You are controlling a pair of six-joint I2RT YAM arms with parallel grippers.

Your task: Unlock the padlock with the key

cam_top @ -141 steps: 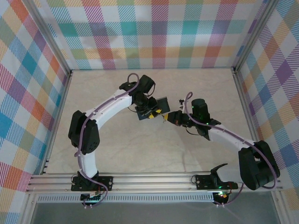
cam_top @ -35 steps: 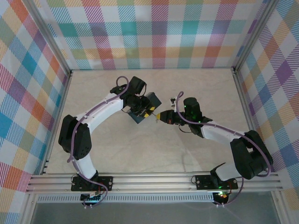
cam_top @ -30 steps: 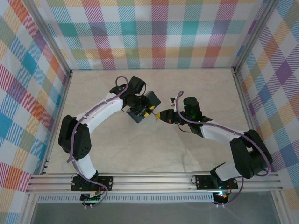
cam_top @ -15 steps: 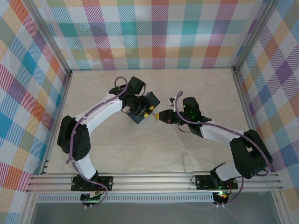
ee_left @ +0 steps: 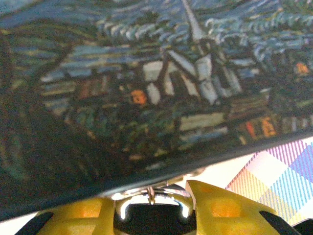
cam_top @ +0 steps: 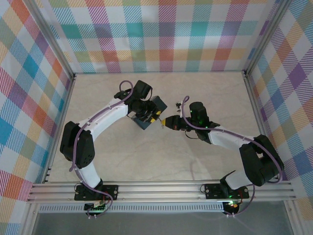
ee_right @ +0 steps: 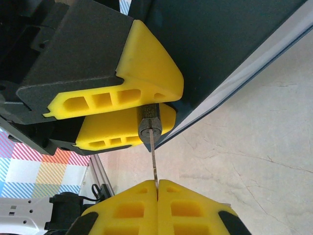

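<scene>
Right wrist view gives the closest look. The right tool (ee_right: 157, 185) has its two yellow fingers pressed flat together on the thin blade of the key (ee_right: 153, 159). The blade runs straight up from the fingertips to the bottom face of the padlock (ee_right: 148, 122). The padlock, a small grey metal body, is pinched between the yellow fingers of the left tool (ee_right: 160, 104), whose jaws are partly closed on it, one finger above and one below. Whether the blade's tip sits inside the keyway or only touches its face, I cannot tell. Just behind the padlock is the dark blue tin (ee_right: 220, 44), tilted, its pale edge above the marbled tabletop (ee_right: 254, 161). In the left wrist view the tin's painted print is close to the lens, and a shiny metal loop shows just under its edge between the two yellow fingers. In the top external view the two tools meet tip to tip near the middle of the tabletop.
</scene>
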